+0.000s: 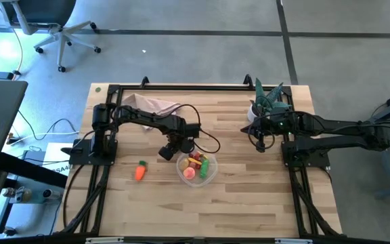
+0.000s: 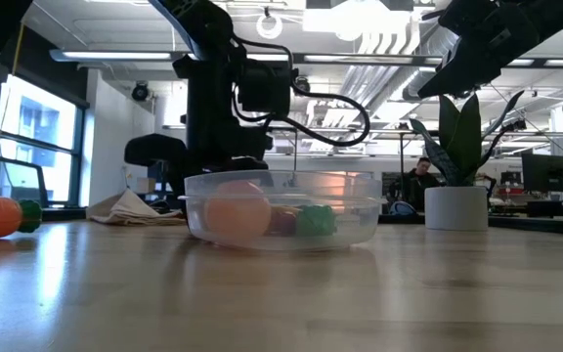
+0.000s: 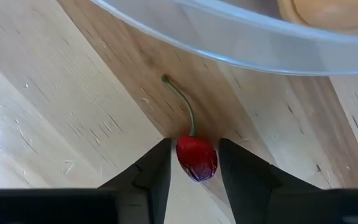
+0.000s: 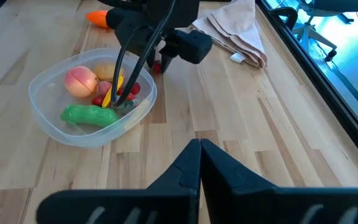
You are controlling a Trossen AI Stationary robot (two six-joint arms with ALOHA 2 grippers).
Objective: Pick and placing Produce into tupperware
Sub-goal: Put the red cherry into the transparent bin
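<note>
Left gripper (image 3: 194,165) fingers flank a cherry (image 3: 196,157) (beside tupperware (image 3: 229,43)).

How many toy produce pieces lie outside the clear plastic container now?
2: the orange carrot on the wood beyond the left gripper, and the small red cherry between its fingers beside the round clear plastic container.

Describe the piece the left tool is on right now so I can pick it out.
Start at the clear tupperware mid-table. Just outside its rim, the left tool straddles a small red cherry lying on the wood. Its thin green stem sets it apart from the orange carrot lying farther off.
</note>
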